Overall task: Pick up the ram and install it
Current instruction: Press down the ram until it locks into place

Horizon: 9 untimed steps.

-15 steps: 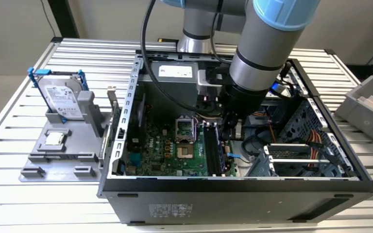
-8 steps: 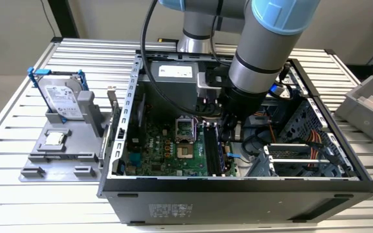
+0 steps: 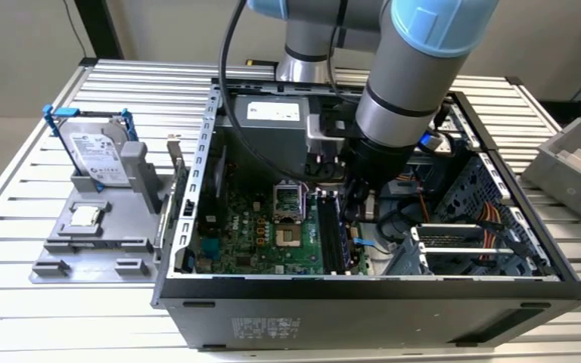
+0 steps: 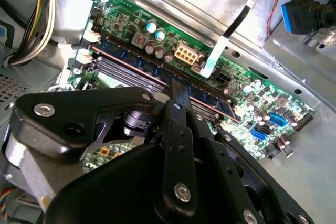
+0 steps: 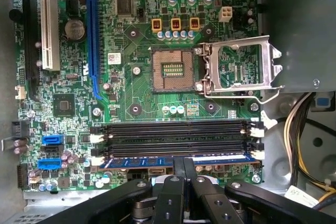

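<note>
Bluish-green ram (image 5: pixel 157 161), a long thin circuit-board stick, lies along the black memory slots (image 5: pixel 176 137) of the green motherboard (image 5: pixel 131 87), its long axis parallel to them. It stands on edge in the slot nearest the gripper, one end by the white latches (image 5: pixel 256 154) and the other by the latch at the opposite end. In the second wrist view the same stick (image 4: pixel 210 98) runs diagonally across the board beside the empty dark slots.

The black gripper (image 5: pixel 183 165) comes down over the middle of the stick, its two slim fingers (image 5: pixel 189 171) close together on either side of the ram's top edge, clenched on it.

In the exterior view the grey-and-blue robot arm (image 3: pixel 402 83) reaches down into the open black computer case (image 3: pixel 371 295), which holds the motherboard, an open silver processor socket frame (image 5: pixel 239 69), a grey power supply box (image 3: pixel 270 121) and bundled cables (image 3: pixel 472 219). Toward the exterior view's left, on the slatted metal table (image 3: pixel 28 227), a grey holder tray (image 3: pixel 94 253) carries a silver hard drive with a white label (image 3: pixel 99 155) standing upright and a small square silver chip (image 3: pixel 85 215) lying flat.
</note>
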Motion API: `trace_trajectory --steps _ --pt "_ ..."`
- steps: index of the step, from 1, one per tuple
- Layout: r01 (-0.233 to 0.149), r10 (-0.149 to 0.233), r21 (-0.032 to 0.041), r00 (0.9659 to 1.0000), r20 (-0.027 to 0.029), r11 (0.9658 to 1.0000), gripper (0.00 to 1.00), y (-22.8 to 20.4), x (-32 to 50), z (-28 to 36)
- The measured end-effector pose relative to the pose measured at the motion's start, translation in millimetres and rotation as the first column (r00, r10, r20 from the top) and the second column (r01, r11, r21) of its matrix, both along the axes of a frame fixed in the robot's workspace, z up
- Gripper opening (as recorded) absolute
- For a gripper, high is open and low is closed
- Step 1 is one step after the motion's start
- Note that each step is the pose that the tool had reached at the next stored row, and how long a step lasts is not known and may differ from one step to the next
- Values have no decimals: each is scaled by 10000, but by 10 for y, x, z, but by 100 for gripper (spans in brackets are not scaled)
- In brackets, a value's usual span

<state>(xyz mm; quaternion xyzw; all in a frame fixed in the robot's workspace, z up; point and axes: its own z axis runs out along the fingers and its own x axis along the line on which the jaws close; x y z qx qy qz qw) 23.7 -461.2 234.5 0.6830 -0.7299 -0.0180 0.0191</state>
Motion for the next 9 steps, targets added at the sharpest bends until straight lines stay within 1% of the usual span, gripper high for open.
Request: trace_trajectory --steps 4,9 --pt "0 0 -1 10000 0 10000 0 -5 0 -29" --pt "1 -1 -1 10000 0 10000 0 -7 0 -90"
